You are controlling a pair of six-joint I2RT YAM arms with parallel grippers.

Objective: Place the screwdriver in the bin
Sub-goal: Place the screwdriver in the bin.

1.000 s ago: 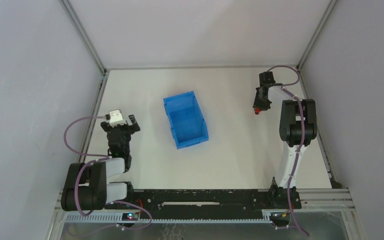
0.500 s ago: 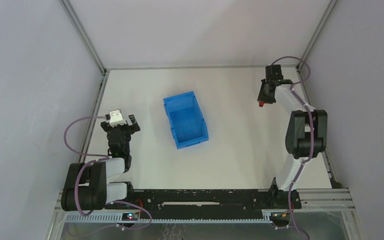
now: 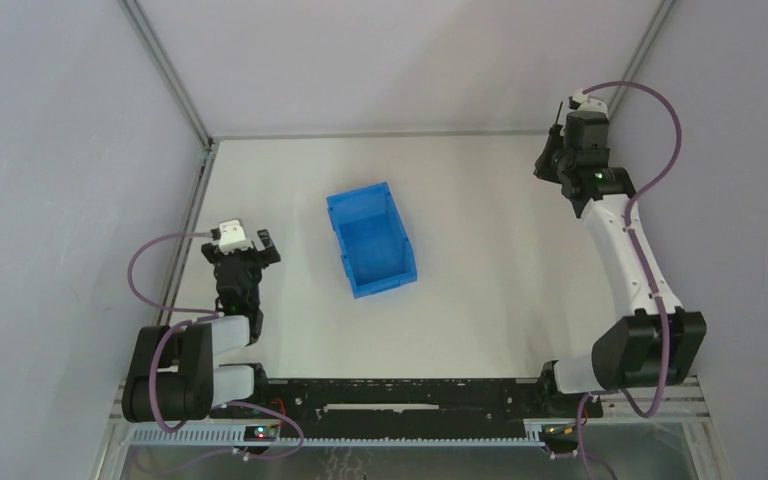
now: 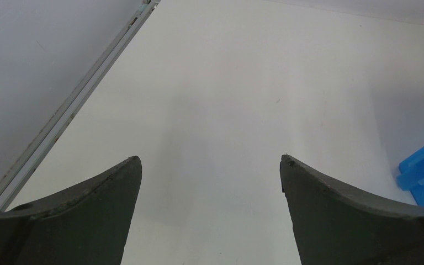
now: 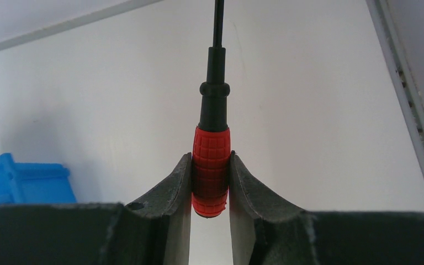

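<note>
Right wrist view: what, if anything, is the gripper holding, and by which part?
The right gripper holds the screwdriver by its red handle, shaft pointing away.

The screwdriver [image 5: 211,175] has a red handle moulded with a fine grid pattern, then a black collar and shaft. The bin [image 3: 372,240] is plain bright blue. The counter [image 3: 480,290] is off-white. The right tool [image 5: 210,157] and left tool [image 4: 210,160] are dark grey. The walls [image 3: 60,150] are pale grey.

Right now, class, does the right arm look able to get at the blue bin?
Probably yes: only bare table lies between the right gripper, shut on the red-handled screwdriver, and the open-topped blue bin.
</note>
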